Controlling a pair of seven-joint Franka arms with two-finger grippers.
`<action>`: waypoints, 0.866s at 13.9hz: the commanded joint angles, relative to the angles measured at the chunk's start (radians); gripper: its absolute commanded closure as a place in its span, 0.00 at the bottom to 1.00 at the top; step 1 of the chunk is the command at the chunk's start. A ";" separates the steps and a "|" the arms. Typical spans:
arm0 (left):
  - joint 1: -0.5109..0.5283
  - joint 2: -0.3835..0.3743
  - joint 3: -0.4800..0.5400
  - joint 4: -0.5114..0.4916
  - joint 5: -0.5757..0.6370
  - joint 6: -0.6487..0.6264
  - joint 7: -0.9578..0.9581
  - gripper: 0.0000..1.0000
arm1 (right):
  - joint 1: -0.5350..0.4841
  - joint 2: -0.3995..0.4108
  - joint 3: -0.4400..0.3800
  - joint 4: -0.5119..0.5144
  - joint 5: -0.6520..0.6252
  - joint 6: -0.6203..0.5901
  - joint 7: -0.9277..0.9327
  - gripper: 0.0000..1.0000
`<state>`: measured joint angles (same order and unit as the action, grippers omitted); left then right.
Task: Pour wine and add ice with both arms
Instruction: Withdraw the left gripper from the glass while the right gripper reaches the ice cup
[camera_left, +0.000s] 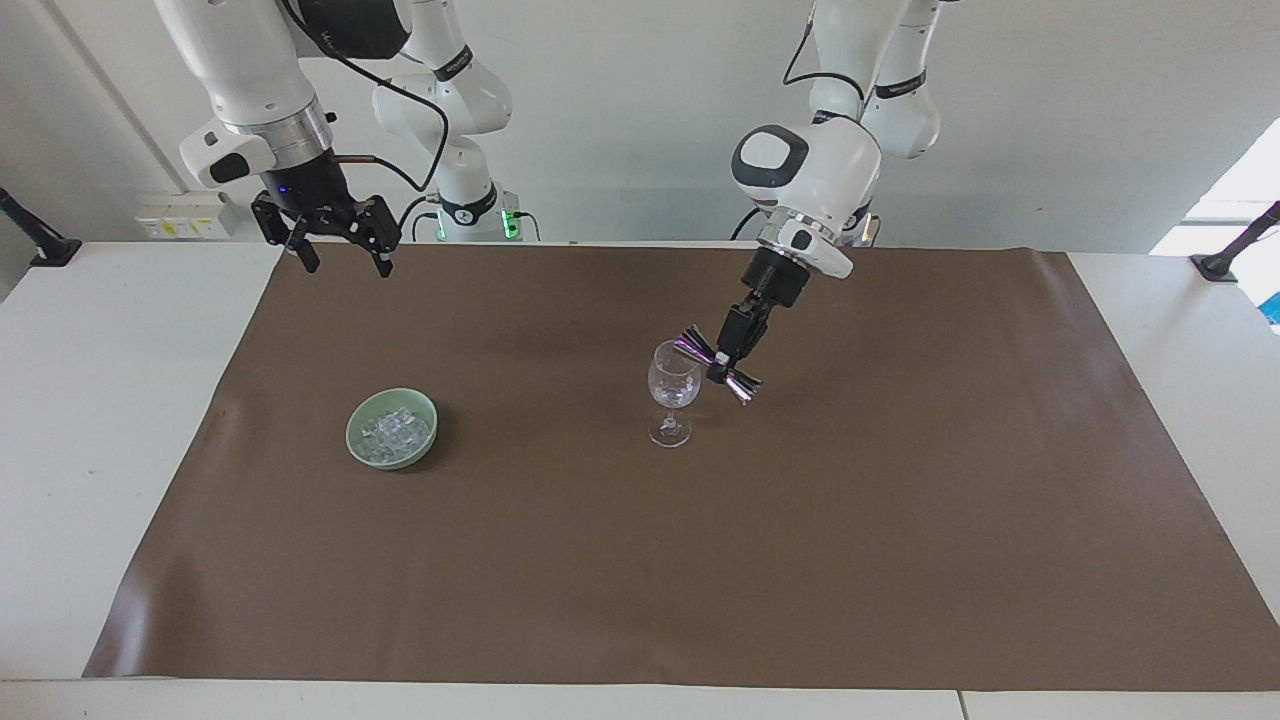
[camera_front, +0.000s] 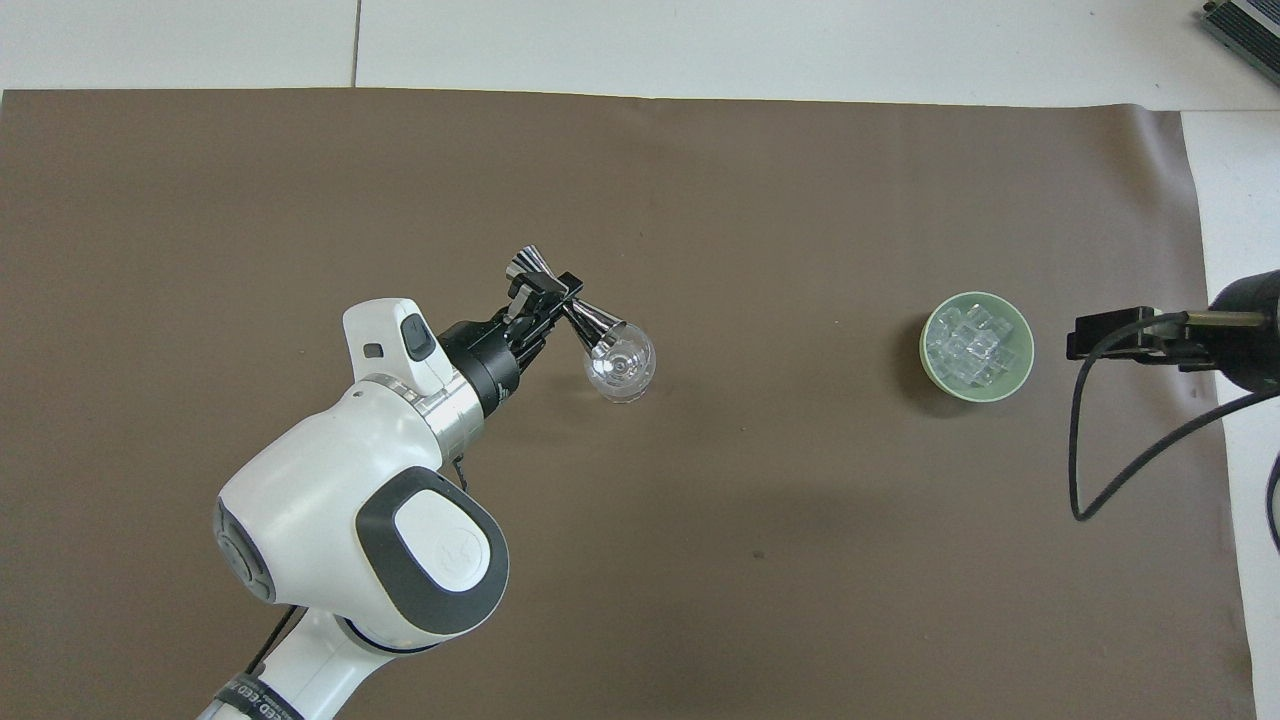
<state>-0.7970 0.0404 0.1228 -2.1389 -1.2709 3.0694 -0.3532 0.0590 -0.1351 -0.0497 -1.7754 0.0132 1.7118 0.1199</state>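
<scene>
The ice (camera_left: 394, 432) lay heaped in a small green bowl (camera_left: 358, 443) on the brown mat (camera_left: 700, 580), toward the right arm's end of the table (camera_left: 110, 400) and well in from the mat's edges. Well apart from it, near the mat's middle, stood a clear wine glass (camera_left: 673, 388), upright. The left gripper (camera_left: 724, 362) was clamped on the waist of a shiny double-ended metal jigger (camera_left: 716, 365), tilted with one cup just over the glass's rim. The right gripper (camera_left: 340, 243) hung with its fingers spread wide and holding nothing, over the mat, near its side edge by the right arm. Nothing stood between the bowl and the glass.
</scene>
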 joint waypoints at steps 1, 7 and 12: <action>0.066 -0.007 0.000 0.013 -0.001 -0.107 -0.126 1.00 | -0.008 -0.035 -0.001 -0.074 0.002 0.075 -0.055 0.00; 0.255 -0.010 0.005 0.013 -0.001 -0.413 -0.213 1.00 | -0.008 -0.023 -0.001 -0.213 0.002 0.282 -0.083 0.00; 0.401 -0.011 0.006 -0.002 0.001 -0.621 -0.216 1.00 | -0.008 0.022 -0.002 -0.298 0.002 0.420 -0.126 0.00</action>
<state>-0.4353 0.0394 0.1373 -2.1329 -1.2708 2.5053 -0.5470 0.0589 -0.1109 -0.0516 -2.0211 0.0132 2.0720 0.0297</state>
